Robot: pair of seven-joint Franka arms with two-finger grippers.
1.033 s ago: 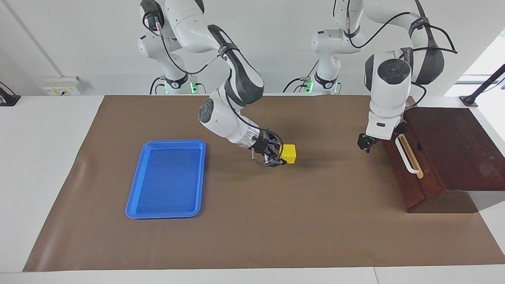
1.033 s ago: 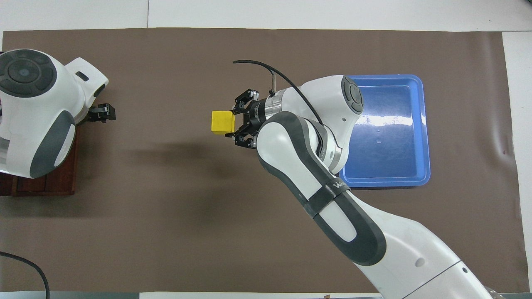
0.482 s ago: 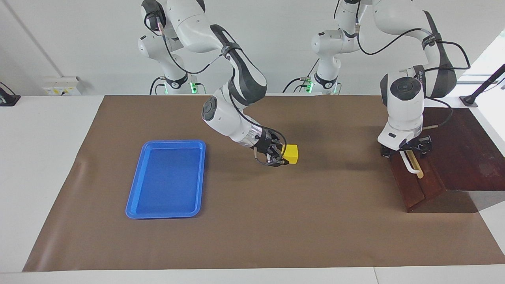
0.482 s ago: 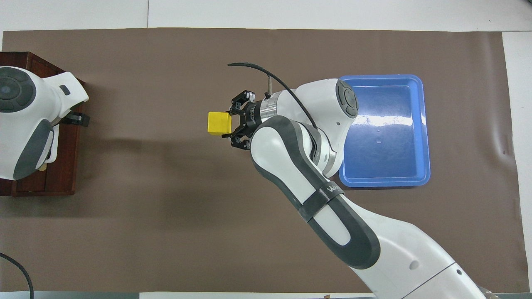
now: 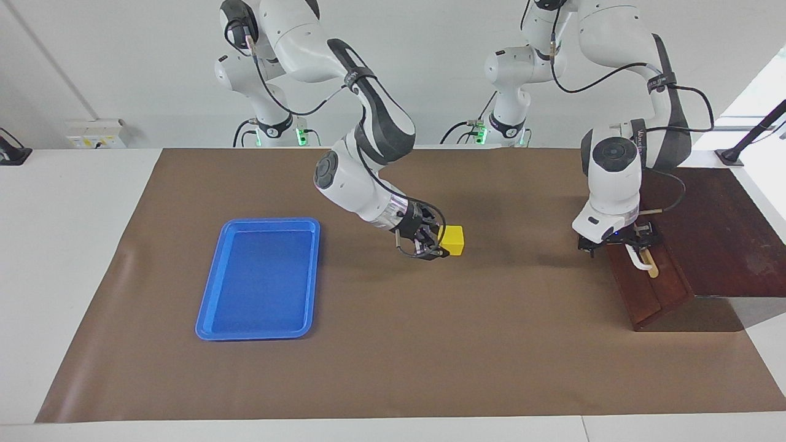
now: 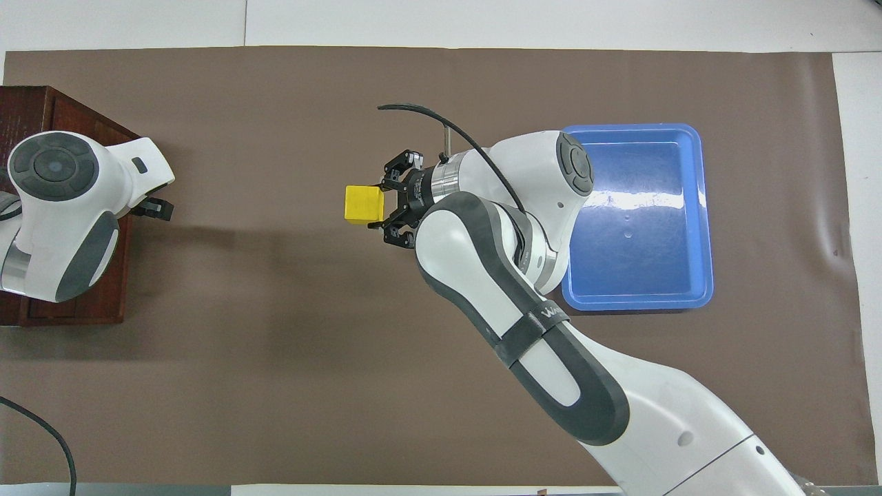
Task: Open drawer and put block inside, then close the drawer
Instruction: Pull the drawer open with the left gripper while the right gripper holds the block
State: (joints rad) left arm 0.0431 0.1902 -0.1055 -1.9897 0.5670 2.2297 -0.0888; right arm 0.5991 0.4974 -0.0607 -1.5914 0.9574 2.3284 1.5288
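Drawer (image 5: 651, 288): shut. Left gripper (image 5: 620, 242) newly at white handle (image 5: 638, 261), still open; pull pending. Right gripper (image 5: 433, 242) clamps yellow block (image 5: 453, 239) mid-table, unchanged.

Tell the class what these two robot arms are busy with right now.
The right gripper holds the small yellow cube over the middle of the brown mat. The left gripper is at the white bar handle of the dark wooden drawer, which looks shut. The flat blue tray lies unused.
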